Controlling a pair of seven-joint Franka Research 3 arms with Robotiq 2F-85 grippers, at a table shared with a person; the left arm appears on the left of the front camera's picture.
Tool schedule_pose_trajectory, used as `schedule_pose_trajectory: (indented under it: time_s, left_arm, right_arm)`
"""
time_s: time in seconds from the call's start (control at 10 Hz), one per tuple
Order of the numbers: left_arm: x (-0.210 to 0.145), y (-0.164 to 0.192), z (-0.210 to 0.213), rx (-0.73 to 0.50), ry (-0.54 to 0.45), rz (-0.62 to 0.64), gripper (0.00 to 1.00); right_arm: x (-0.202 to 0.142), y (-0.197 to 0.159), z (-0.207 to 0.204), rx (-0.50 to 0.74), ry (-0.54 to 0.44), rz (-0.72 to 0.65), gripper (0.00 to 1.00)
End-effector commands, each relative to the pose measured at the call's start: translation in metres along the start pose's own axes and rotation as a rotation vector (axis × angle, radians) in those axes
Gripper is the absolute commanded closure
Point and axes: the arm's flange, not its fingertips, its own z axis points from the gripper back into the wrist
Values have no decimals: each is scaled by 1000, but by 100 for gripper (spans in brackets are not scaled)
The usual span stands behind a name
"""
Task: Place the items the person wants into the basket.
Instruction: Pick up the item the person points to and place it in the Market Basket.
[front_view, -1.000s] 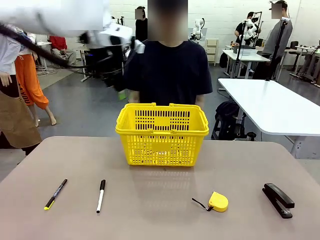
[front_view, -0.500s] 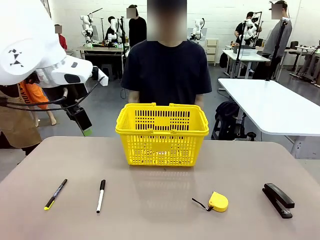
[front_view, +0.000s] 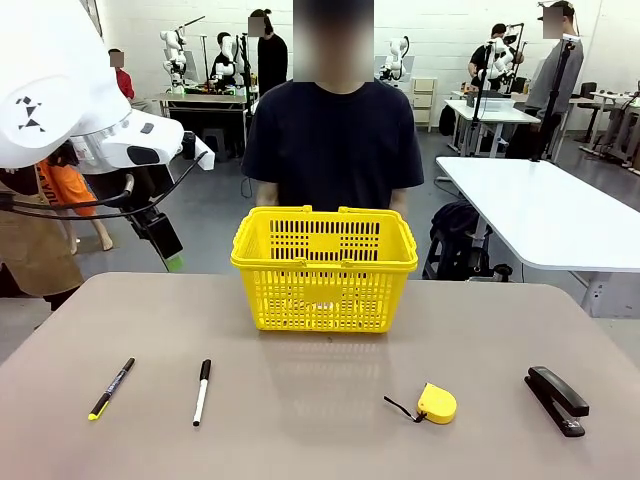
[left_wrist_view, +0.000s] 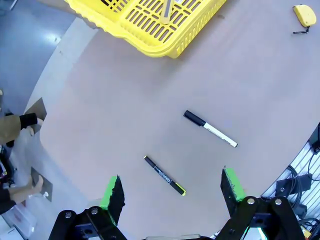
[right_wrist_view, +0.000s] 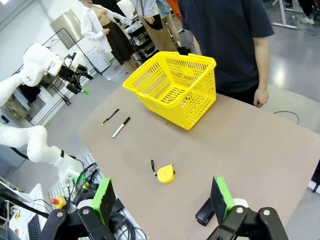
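I've got the left tool (left_wrist_view: 171, 182) hanging high above the left side of the tabletop (front_view: 320, 430), jaws spread wide, nothing between the green pads. The right tool (right_wrist_view: 162, 199) is up high too, over the near right corner, equally wide open and empty.

Looking across, the basket (front_view: 320, 298) sits at the far middle of the tabletop, right in front of the person (front_view: 335, 140). It is bright yellow plastic, rectangular, with slotted mesh walls and both handles folded down along the rim. The person stands close behind it, arms down at the sides.

On the near left lies the thin black pen (front_view: 111, 388), its yellow end pointing toward me. Just to its right, not touching, lies the slim white marker (front_view: 202, 391), black cap at the far end. The two lie roughly parallel, well apart from the basket.

Right of the middle there's the rounded yellow tape measure (front_view: 436, 403) with its black strap trailing left, and farther right the black stapler (front_view: 557, 399), near the edge.
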Motion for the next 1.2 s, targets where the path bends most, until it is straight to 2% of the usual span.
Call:
schedule_pose_trajectory:
  time_s: [0.0, 0.4, 0.5, 0.8, 1.0, 1.1]
  left_arm:
    - [-2, -1, 2, 9, 2, -5, 0]
    - [1, -1, 0, -2, -1, -4, 0]
    - [-24, 11, 18, -49, -93, -22, 0]
    - [-128, 63, 89, -257, -418, -122, 0]
    - [-192, 114, 118, -365, -578, -151, 0]
    - [-211, 118, 119, -374, -600, -145, 0]
  right_arm:
    - [2, -1, 0, 14, -26, 14, 0]
    - [2, -1, 0, 14, -26, 14, 0]
    - [2, -1, 0, 14, -26, 14, 0]
    - [2, -1, 0, 14, -26, 14, 0]
    - [2, -1, 0, 14, -26, 14, 0]
    - [2, -1, 0, 14, -26, 14, 0]
